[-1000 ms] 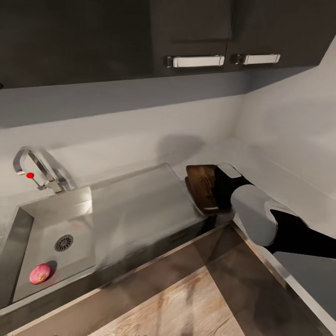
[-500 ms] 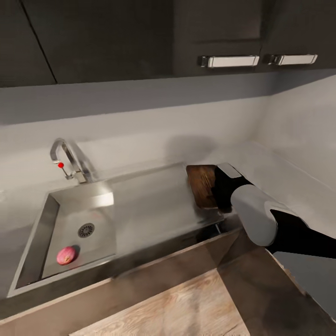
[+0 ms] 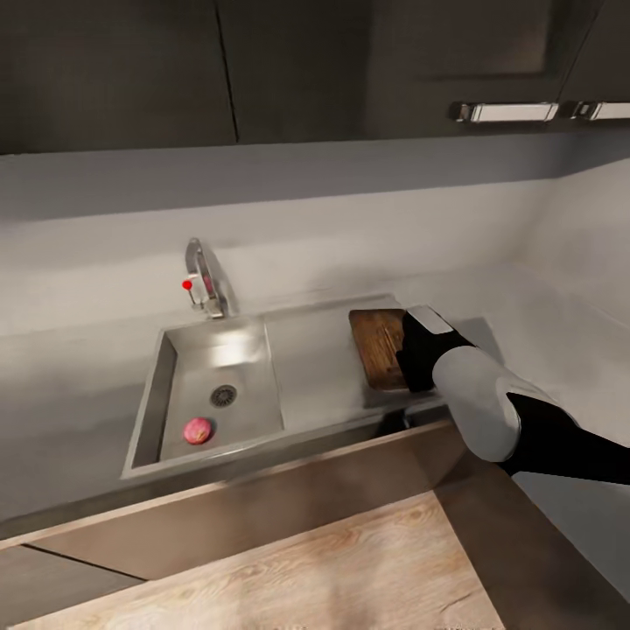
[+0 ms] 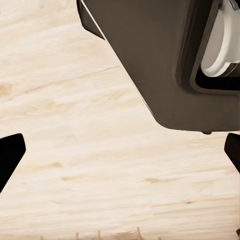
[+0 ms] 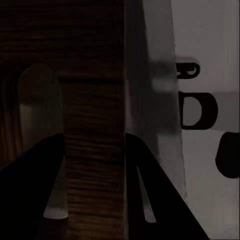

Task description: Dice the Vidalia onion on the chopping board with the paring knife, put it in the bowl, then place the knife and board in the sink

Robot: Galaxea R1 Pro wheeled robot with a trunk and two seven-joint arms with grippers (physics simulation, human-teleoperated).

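The pinkish Vidalia onion (image 3: 198, 430) lies in the steel sink (image 3: 179, 367) near the drain (image 3: 223, 395), below the chrome tap (image 3: 203, 280). My right gripper (image 3: 409, 350) is shut on the edge of the dark brown chopping board (image 3: 374, 350), which hangs over the right end of the drainboard (image 3: 315, 367). In the right wrist view the board (image 5: 85, 90) fills the gap between the dark fingers (image 5: 30, 195), and its slot handle (image 5: 40, 100) shows. My left gripper (image 4: 120, 150) hangs open over the floor. The paring knife and bowl are out of view.
The grey countertop (image 3: 79, 411) runs left and right of the sink and meets a wall corner at the right. Dark wall cabinets with chrome handles (image 3: 507, 111) hang above. Light wooden floor (image 3: 262, 569) lies in front of the counter. Part of my dark base (image 4: 160, 60) hangs over the left gripper.
The camera has swung left: sink, tap and onion slid toward the picture's middle. The right gripper kept hold of the board, which now hangs over the drainboard's right end.
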